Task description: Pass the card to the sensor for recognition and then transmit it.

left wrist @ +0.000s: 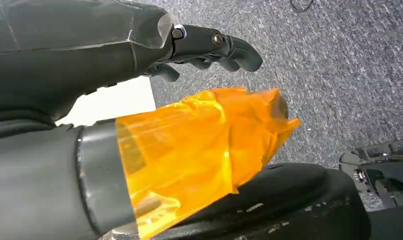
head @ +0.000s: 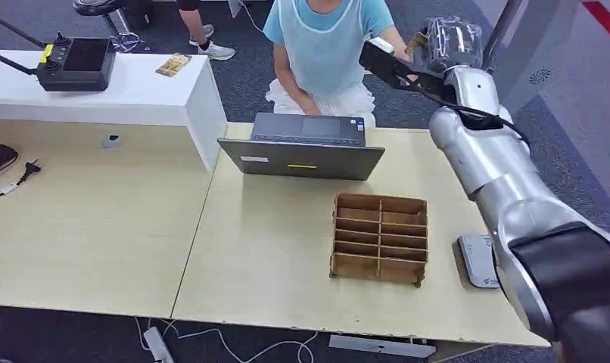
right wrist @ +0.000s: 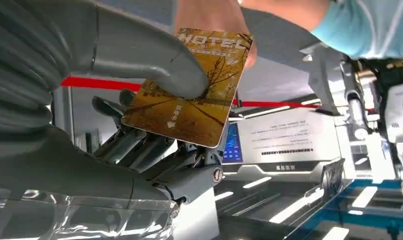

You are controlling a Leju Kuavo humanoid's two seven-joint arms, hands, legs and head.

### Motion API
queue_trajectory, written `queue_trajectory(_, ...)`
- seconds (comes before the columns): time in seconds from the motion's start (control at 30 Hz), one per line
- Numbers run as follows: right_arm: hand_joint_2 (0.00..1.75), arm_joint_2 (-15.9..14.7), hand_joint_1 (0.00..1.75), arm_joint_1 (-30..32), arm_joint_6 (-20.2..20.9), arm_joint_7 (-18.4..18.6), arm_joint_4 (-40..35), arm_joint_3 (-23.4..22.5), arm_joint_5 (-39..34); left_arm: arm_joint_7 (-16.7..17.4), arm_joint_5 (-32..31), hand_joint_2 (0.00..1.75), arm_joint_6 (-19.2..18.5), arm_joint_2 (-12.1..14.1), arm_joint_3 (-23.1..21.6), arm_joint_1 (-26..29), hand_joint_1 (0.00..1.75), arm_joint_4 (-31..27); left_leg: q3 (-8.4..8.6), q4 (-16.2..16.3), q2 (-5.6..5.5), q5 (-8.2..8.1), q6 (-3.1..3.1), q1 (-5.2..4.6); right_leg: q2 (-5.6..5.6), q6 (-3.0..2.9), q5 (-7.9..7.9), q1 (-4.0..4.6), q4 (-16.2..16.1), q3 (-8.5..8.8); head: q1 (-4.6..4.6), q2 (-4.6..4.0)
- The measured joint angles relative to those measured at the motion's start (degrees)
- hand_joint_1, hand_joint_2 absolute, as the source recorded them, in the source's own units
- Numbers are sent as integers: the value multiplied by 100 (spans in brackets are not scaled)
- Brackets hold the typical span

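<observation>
A golden-brown hotel card (right wrist: pixel 199 95) is pinched between the thumb and the dark fingers of my right hand (right wrist: pixel 139 115). That hand (head: pixel 396 66) is raised high past the far right edge of the table, and the card (head: pixel 418 41) reaches toward a seated person (head: pixel 325 45). The person's hand (right wrist: pixel 214 12) touches the card's far end. A grey-white card sensor (head: pixel 480 261) lies flat on the table beside my right forearm. My left hand (left wrist: pixel 154 45) hangs over grey carpet and holds nothing, its thumb (left wrist: pixel 199 145) wrapped in orange film.
A wooden compartment box (head: pixel 380 238) stands on the light wooden table (head: pixel 272 257). An open grey laptop (head: pixel 302 147) faces the person at the far edge. A white counter (head: pixel 135 94) at the back left carries a black controller (head: pixel 75 64) and another card (head: pixel 173 65).
</observation>
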Motion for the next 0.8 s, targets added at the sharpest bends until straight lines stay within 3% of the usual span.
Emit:
queue_trajectory(0.53, 175, -216, 175, 425, -130, -483, -1270, -898, -1086, 0, 31, 0, 17, -4, 0, 40, 0, 0, 1, 1, 0, 0, 0, 0, 0, 0, 0, 0, 0, 0, 0, 0)
queue_trajectory(0.8, 175, -317, 175, 539, 901, -848, -1703, -1343, -2631, 0, 199, 0, 57, -4, 13, 58, 0, 0, 1, 1, 0, 0, 0, 0, 0, 0, 0, 0, 0, 0, -2, 0)
